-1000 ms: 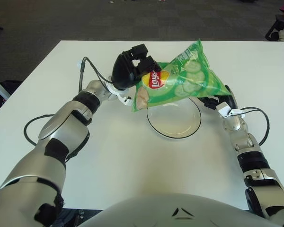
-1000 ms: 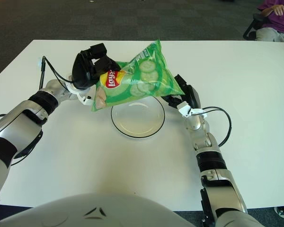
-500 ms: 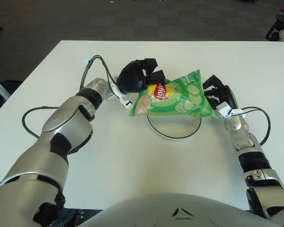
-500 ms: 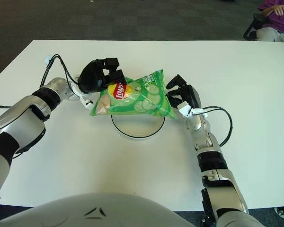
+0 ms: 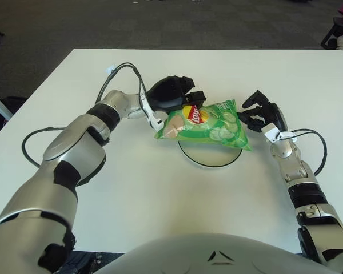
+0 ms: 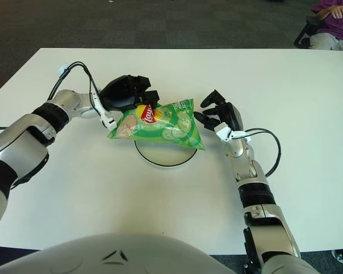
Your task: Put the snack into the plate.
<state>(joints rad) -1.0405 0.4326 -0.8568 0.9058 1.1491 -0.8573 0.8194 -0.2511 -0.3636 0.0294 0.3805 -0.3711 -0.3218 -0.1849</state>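
White tabletop (image 5: 131,188) fills most of both views, with dark carpet (image 5: 74,23) beyond its far edge and a seated person (image 6: 331,25) only partly visible at the 1 o'clock corner. Near the centre of the tabletop sits a round plate (image 5: 210,156) with a dark rim; the green snack bag (image 5: 208,127) lies across its far half, its body covering the rim from about 10 o'clock to 2 o'clock, while the near arc of the plate remains exposed. Whether the bag already bears fully on the plate or is partly suspended cannot be determined. The left hand (image 5: 180,101) is at the bag's 10 o'clock corner, fingers closed on the upper edge beside the red logo, which keeps that end supported and sets the bag's orientation over the plate. The right hand (image 6: 218,117) is just beside the bag's 3 o'clock end, fingers spread and holding nothing; it does not appear to touch the bag, a position consistent with guarding that end rather than carrying it. Judged from this layout, the placing step is nearly complete: the left hand has only to let go. The bag overhangs the rim toward 9 o'clock, so it may tip or slide off on release.
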